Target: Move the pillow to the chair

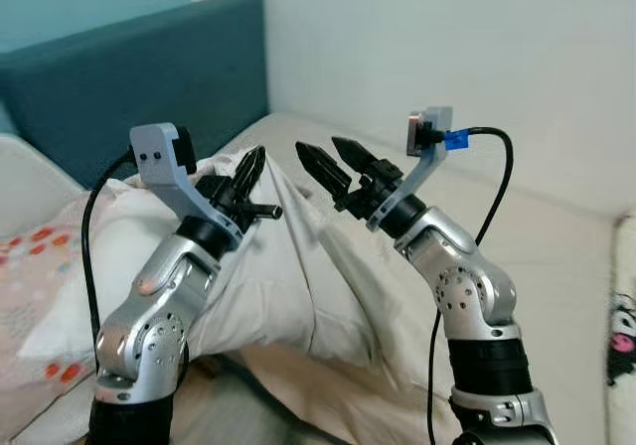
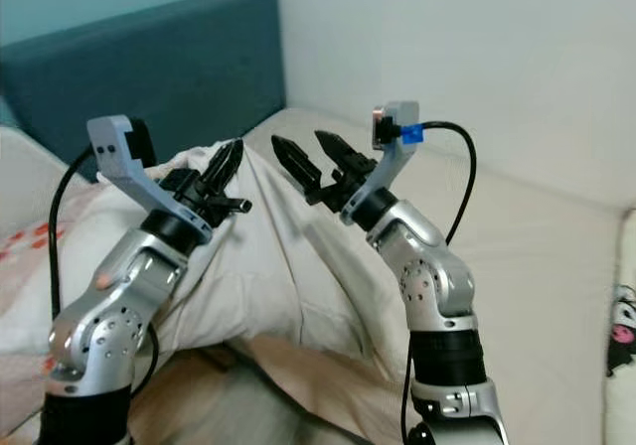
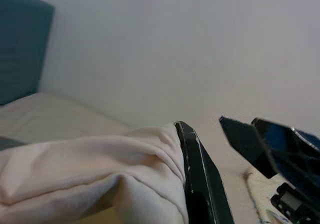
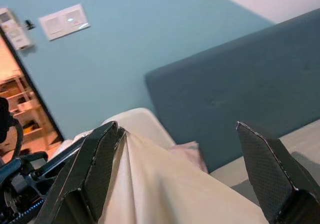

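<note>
The left gripper (image 1: pixel 250 179) pinches the pillow (image 1: pixel 288 276), but the right gripper (image 1: pixel 333 162) is open, so it might slip.

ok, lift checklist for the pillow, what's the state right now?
1. Left pincer on the cream fabric pillow: ok, its fingers look pinched on a fold at the top edge.
2. Right pincer gripping: not ok, fingers spread wide, both clear of the fabric, nothing clamped.
3. Pillow off the beige mattress: ok, it hangs from the left pincer.
4. Black cable on the left arm free of the pillow: ok, it loops clear.
5. Chair located: cannot tell.
6. Clearance to the teal padded headboard: ok, it stands behind both arms.
</note>
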`<state>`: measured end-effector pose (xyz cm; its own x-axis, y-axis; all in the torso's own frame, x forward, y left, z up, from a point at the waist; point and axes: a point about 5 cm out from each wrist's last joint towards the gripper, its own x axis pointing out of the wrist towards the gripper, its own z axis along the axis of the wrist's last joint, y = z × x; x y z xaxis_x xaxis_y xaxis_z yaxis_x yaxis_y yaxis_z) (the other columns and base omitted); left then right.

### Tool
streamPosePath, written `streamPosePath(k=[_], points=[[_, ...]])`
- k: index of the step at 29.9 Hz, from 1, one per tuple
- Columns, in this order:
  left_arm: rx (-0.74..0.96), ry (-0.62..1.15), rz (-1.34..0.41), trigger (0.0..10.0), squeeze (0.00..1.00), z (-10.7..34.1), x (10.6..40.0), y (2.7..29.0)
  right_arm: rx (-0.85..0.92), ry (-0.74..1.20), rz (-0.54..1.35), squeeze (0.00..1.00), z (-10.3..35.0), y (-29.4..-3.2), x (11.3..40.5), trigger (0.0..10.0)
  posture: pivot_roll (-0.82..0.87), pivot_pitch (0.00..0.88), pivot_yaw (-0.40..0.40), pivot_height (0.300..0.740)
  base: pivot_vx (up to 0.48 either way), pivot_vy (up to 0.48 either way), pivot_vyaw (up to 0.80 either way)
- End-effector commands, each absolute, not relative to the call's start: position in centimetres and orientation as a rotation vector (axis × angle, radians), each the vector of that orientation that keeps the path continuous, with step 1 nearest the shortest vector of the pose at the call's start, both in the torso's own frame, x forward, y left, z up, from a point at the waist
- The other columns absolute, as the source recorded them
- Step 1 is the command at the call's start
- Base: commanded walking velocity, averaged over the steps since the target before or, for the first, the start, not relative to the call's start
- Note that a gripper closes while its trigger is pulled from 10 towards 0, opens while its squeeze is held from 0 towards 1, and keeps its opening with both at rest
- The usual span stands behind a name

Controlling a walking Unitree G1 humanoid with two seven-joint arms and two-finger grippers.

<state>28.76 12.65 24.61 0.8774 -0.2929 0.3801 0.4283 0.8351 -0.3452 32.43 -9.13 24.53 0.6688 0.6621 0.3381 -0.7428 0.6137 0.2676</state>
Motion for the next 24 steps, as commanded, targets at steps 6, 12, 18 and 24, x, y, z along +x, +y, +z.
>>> streamPosePath(k=[6,12,18,24], points=[[-0.422,-0.466,-0.396,10.0,0.0,27.1,28.3,13.0,0.413,-0.261,0.871,0.0,25.3,-8.5,31.8,10.0,0.08,0.0,-0.055,0.74,0.0,0.0,0.79],[-0.407,-0.472,-0.401,10.0,0.0,27.1,28.4,12.7,0.42,-0.271,0.9,0.0,25.5,-8.0,31.4,10.0,0.08,0.0,-0.051,0.74,0.0,0.0,0.79],[-0.396,-0.469,-0.409,10.0,0.0,26.9,28.3,12.2,0.426,-0.274,0.911,0.0,25.4,-7.8,31.2,10.0,0.08,0.0,-0.051,0.74,0.0,0.0,0.79],[-0.393,-0.474,-0.41,10.0,0.0,27.0,28.3,12.2,0.429,-0.278,0.913,0.0,25.5,-7.8,31.1,10.0,0.08,0.0,-0.051,0.74,0.0,0.0,0.79]])
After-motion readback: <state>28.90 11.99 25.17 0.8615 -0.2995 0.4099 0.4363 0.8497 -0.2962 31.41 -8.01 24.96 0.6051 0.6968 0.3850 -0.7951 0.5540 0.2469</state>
